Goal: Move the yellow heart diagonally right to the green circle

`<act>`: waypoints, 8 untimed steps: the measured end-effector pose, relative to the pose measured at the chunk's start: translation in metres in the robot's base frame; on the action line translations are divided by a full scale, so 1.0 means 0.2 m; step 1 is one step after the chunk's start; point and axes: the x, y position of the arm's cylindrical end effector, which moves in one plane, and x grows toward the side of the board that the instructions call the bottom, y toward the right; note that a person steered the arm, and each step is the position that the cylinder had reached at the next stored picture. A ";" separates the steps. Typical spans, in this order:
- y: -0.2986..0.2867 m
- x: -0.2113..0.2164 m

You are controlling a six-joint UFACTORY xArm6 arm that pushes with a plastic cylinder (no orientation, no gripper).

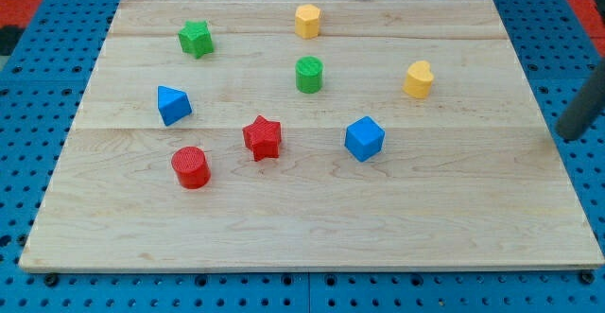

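The yellow heart (419, 79) sits on the wooden board (312, 228) at the view's upper right. The green circle (309, 74) stands to its left, near the board's upper middle, well apart from it. My rod enters at the view's right edge, and my tip (568, 136) rests by the board's right edge, far to the right of and a little below the yellow heart. It touches no block.
A yellow hexagon (307, 20) is at the top middle. A green star (196, 39) is at the upper left. A blue triangle (173, 105), red star (263, 138), red cylinder (191, 167) and blue cube (364, 139) lie lower.
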 end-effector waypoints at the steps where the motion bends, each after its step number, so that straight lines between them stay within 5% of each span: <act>1: -0.25 -0.23; 2: -0.57 -0.33; 3: -0.77 -0.18; 4: -0.91 -0.54; 6: -0.89 -0.20; 8: -0.60 -0.46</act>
